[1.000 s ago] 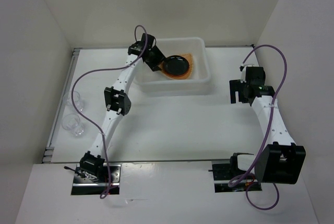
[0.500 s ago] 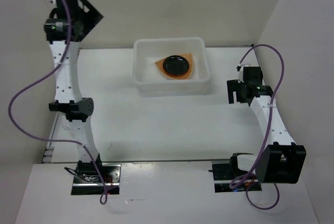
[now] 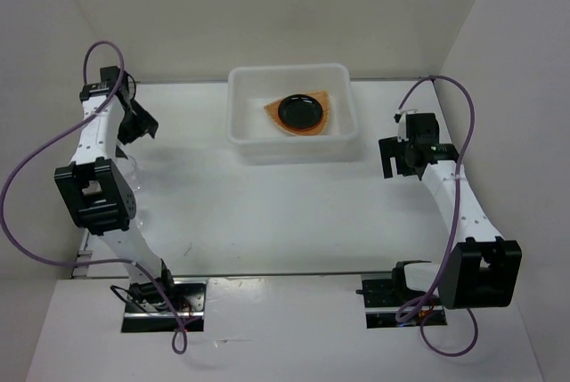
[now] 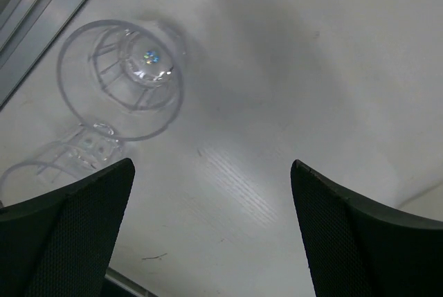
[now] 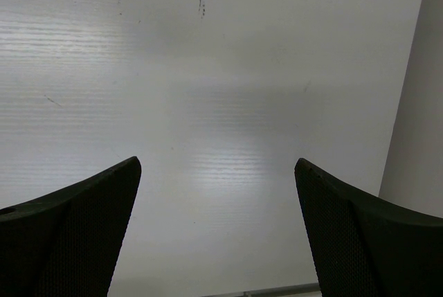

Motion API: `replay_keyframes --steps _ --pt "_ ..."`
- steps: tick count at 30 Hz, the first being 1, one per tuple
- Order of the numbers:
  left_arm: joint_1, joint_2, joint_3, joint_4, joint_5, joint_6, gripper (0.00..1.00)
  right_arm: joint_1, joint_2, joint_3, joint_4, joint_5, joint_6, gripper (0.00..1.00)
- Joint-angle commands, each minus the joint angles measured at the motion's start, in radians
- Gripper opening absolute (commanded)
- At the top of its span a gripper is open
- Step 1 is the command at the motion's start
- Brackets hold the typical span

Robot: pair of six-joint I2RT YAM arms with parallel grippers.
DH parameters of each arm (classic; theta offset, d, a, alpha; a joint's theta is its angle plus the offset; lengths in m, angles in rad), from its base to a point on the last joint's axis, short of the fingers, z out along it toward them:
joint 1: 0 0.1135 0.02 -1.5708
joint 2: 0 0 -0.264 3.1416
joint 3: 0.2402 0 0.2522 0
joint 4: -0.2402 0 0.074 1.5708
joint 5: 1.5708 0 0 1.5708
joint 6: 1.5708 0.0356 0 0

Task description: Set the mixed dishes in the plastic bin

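Arm on left [image 3: 92, 137] swung from plastic bin [image 3: 296, 147] to clear cups [image 4: 121, 79]; both jaws wide, empty; right arm [image 3: 451, 193] seemingly barely shifted.

Desk [image 3: 285, 213] is lying bare btwn the two arms, giving a wide lane to the bin [image 3: 298, 146]. Black plate [image 3: 300, 111] is filling the bin's middle. Left tool [image 4: 211, 172] is hanging w/ jaws wide over bare desk; clear cup [image 4: 121, 79] and second cup [image 4: 48, 165] are crowding its front-left, rail [image 4: 41, 6] beyond. Right tool [image 5: 217, 165] is hanging wide too, wall [image 5: 415, 103] standing near on its right.
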Motion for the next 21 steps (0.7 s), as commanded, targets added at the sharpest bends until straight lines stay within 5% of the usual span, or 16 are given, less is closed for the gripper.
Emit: replay_keyframes --steps 1,21 --pt "0.041 -0.133 -0.094 0.126 -0.030 0.032 1.00 0.011 0.001 -0.002 0.044 0.000 0.009 0.96" --pt "0.111 -0.024 -0.350 0.323 0.045 0.092 0.96 0.011 0.050 -0.002 0.044 0.018 0.009 0.96"
